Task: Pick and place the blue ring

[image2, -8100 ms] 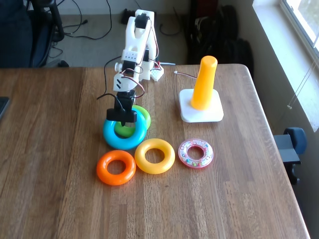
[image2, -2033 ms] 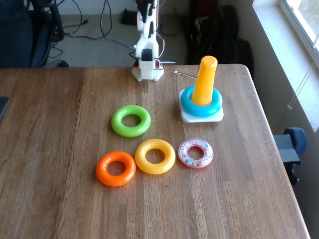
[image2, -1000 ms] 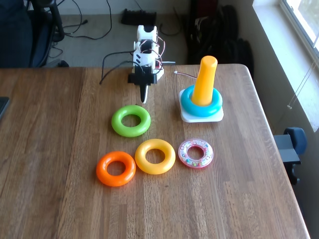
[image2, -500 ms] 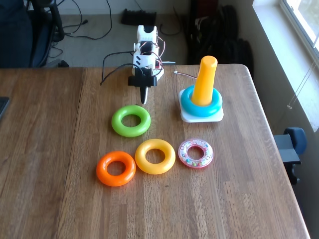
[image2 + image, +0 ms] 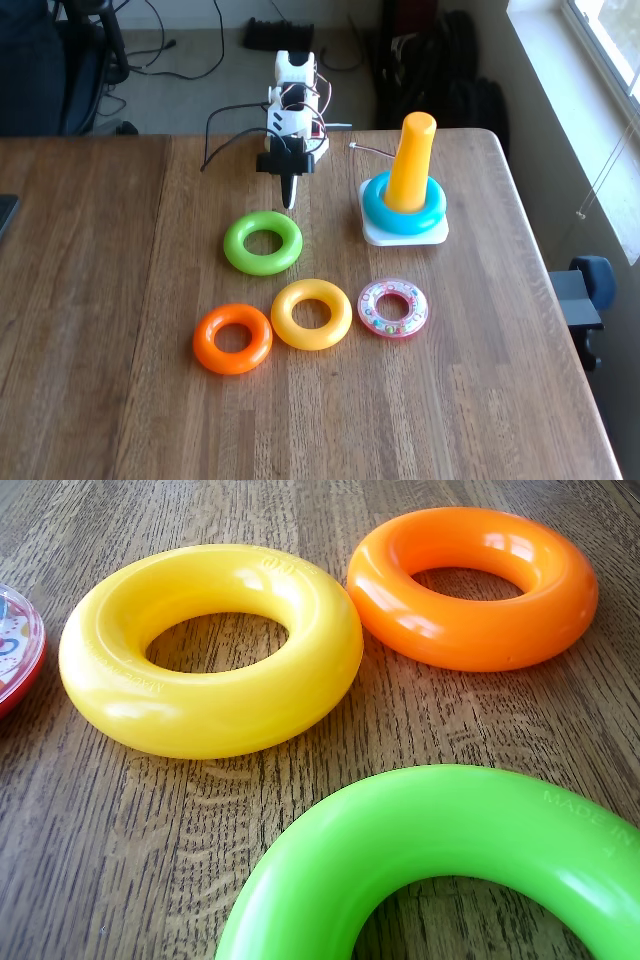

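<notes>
In the fixed view, going from left to right, the orange ring (image 5: 233, 338) lies flat on the wooden table (image 5: 90, 300), nearest the front edge. Just to its right, close beside it, lies the yellow ring (image 5: 311, 314). Behind these two, toward the arm, the green ring (image 5: 263, 242) lies flat, apart from both. The gripper (image 5: 289, 200) hangs just behind the green ring, pointing down at the table, at the end of the white arm (image 5: 291, 95) folded low over its base at the table's far edge. The jaws look drawn together to a narrow dark point with nothing between them. Right of the yellow ring lies a clear ring with a pink rim (image 5: 393, 308), coloured beads inside it. Farther right and back stands the white square base (image 5: 403, 234) with its tall orange peg (image 5: 411, 164). The blue ring (image 5: 403, 207) sits threaded over the peg, resting flat on the base, well apart from the gripper.

In the wrist view, the pink-rimmed ring (image 5: 18, 650) peeks in at the left edge, then comes the yellow ring (image 5: 211, 648), the green ring (image 5: 440, 860) filling the lower foreground, and the orange ring (image 5: 474, 585) at upper right, just beside the yellow one.
</notes>
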Robot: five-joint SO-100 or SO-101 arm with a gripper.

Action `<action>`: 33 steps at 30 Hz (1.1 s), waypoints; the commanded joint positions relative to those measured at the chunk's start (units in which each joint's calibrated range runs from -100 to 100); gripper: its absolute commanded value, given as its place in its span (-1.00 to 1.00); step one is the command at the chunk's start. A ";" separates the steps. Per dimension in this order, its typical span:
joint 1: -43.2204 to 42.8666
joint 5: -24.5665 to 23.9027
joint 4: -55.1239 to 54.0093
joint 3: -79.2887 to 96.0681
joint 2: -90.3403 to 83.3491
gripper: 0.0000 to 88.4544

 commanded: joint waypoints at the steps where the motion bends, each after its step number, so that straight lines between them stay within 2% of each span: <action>1: 0.27 -0.10 0.14 -0.46 -0.04 -0.35; 6: 0.27 -0.10 0.22 -0.46 -0.04 -0.40; 8: 0.27 0.00 0.22 -0.46 -0.04 -0.51; 13: 0.27 0.20 0.06 -0.46 -0.04 -0.92; 15: 0.27 0.20 0.06 -0.46 -0.04 -0.99; 24: 0.27 0.20 0.06 -0.46 -0.04 -0.81; 33: 0.27 0.20 0.06 -0.46 -0.04 -0.79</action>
